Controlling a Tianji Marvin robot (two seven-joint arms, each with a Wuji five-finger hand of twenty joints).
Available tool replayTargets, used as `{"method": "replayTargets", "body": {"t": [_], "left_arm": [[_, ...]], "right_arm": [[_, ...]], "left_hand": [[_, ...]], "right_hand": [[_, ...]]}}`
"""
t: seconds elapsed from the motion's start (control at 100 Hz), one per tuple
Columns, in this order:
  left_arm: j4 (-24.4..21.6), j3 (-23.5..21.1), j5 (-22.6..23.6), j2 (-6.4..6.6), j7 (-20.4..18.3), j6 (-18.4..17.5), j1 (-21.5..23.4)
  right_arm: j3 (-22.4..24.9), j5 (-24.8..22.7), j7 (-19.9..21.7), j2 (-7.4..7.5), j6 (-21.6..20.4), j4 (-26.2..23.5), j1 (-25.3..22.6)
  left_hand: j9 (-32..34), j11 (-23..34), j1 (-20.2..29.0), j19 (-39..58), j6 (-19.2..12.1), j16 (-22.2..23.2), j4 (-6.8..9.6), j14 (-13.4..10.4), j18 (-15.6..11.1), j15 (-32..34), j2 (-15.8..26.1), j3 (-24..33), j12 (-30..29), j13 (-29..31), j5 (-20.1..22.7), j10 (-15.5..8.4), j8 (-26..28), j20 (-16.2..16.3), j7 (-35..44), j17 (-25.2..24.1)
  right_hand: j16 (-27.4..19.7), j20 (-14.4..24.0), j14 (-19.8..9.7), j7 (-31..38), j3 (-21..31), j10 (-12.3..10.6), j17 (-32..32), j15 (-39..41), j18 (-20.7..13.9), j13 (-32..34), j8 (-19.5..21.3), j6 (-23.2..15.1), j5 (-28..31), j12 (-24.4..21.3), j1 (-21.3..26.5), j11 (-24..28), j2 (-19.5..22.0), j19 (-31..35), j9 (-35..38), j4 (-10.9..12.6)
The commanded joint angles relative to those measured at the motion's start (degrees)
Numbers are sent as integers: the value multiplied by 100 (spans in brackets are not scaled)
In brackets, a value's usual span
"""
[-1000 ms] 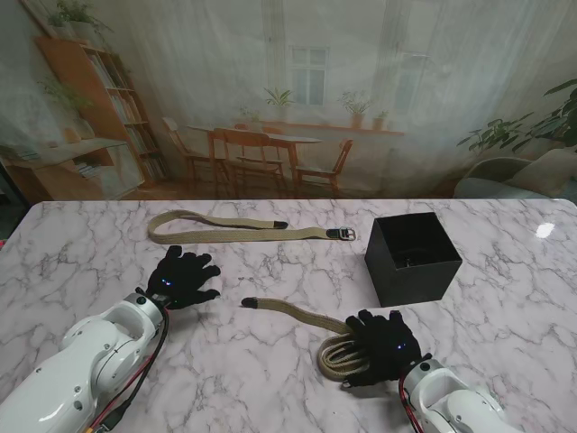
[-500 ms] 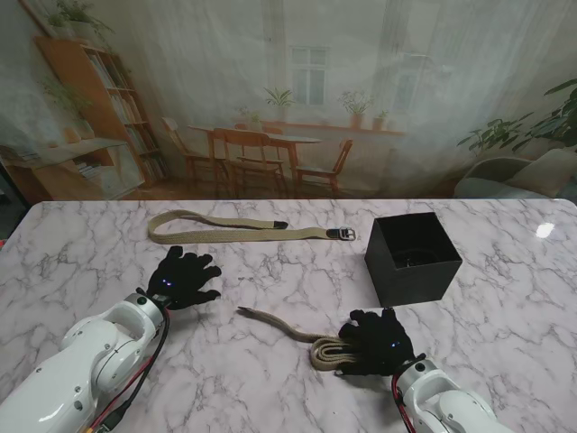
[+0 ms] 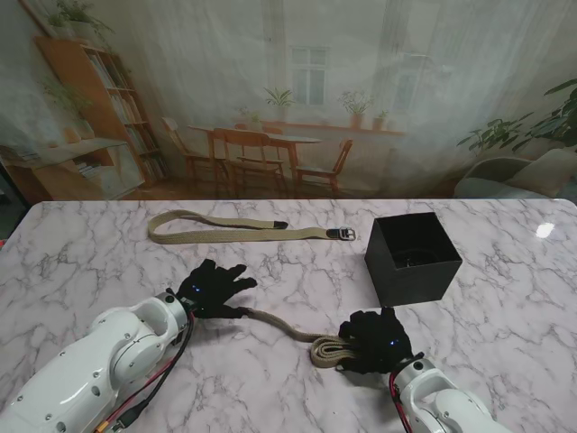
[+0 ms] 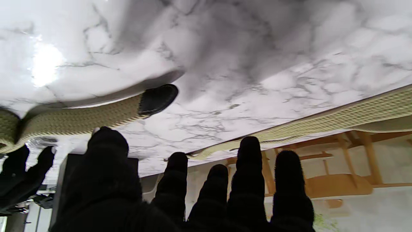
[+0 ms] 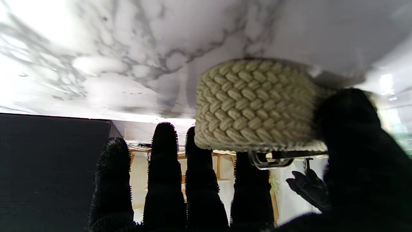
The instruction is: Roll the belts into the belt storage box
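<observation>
The task is under way but far from done: of the two belts, one is partly coiled and neither is in the belt storage box [image 3: 413,257]. The right hand [image 3: 377,341] sits in the near half of the table [image 3: 72,253], right of centre, its fingers curled around the partly rolled belt [image 3: 326,350]; the right wrist view shows the braided coil [image 5: 257,104] pressed between thumb and fingers, with a metal buckle at its lower edge, so this hand is gripping the roll. A loose tail [image 3: 279,325] runs from the coil leftward across the marble to the left hand [image 3: 216,287], which hovers over the tail's dark tip [image 4: 157,98] with fingers spread; it grips nothing that I can see, and whether the palm touches the strap I cannot tell. The second belt [image 3: 243,230] lies flat and folded near the far edge, left of centre, its buckle end pointing toward the box, wholly untouched. The box stands open toward the right side of the table, farther from me than the right hand and near it. What remains, by my reckoning: wind in the tail, lift the roll into the box, then do the same with the far belt. The marble between coil and box looks bare, giving a free path; the right hand works in the near half, and the roll has bare marble on its near side.
</observation>
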Motion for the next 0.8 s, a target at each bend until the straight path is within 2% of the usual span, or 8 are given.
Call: {"method": "replayTargets", "body": {"t": [0.0,0.2,0.3,0.38,0.41,0.45,0.6,0.79], "left_arm": [[95,175,-100,-62,-148,-18,-188],[421,819,-437,-71,-388,201,-727],[493,967,-545,-71,-495,276,-839],[505,1034,-462,-47,-593,289,-882],[518,1058,-432,-39,-612,280,-899],[526,1084,-401,-29,-650,273,-913],[570,1158,-295,-10,-656,274,-943],[422,1018,-142,26,-755,84,-791]], "right_arm": [[-21,-15,42,-11,-17,-12,36],[-39,-26,91,-5,-41,-25,76],[-54,-14,121,-6,-12,-11,94],[-78,28,117,-13,15,12,114],[-88,38,114,-14,19,18,121],[-101,53,117,-16,21,23,132],[-152,89,138,-19,26,41,182],[-191,119,166,-25,88,48,222]], "left_hand": [[-342,-179,-126,17,73,-75,-70,6,-37,-142,-149,-84,-164,-58,-379,165,-142,-71,-216,16],[-315,11,426,475,282,76,-17,-54,-265,93,-405,31,-31,2,-597,249,-382,80,-144,162],[-80,522,809,860,506,335,49,-79,-346,325,-432,117,667,122,-53,106,665,168,884,290],[-40,734,1126,981,349,407,56,-94,-358,390,-389,223,841,138,479,114,1440,153,1619,332],[22,797,1326,999,193,411,38,-85,-338,396,-583,286,867,141,740,109,2127,129,2139,334],[105,847,1553,1001,-7,406,21,-76,-317,392,-782,349,881,138,1095,98,2430,114,2453,328],[268,976,1925,1028,-146,379,3,-80,-283,390,-763,375,903,122,1728,37,2264,59,3275,299],[299,1029,2033,1013,69,362,12,-94,-258,363,-836,432,923,62,1806,-1,2161,42,3699,244]], "right_hand": [[56,-10,-65,786,1047,-59,-30,159,96,58,66,-1184,374,37,345,-40,289,34,72,193],[50,-18,-70,815,1125,-60,-35,153,95,75,91,-1217,449,32,368,-49,278,28,108,160],[50,-22,-59,820,1113,-57,-37,152,95,81,95,-1182,459,33,335,-49,266,25,126,150],[52,-27,-51,813,1098,-58,-49,159,102,104,94,-1178,451,40,313,-30,259,18,191,146],[52,-31,-35,809,1088,-71,-58,159,118,118,92,-1196,460,44,302,-16,260,10,257,144],[46,-39,-28,802,1075,-103,-70,150,126,134,91,-1217,465,43,299,-13,251,-4,338,147],[36,-55,-51,806,1049,-191,-72,132,148,248,106,-1214,480,53,303,-6,241,-27,612,161],[88,-67,-149,804,1034,-306,-49,234,204,593,125,-1167,444,164,327,188,234,-36,1260,176]]}}
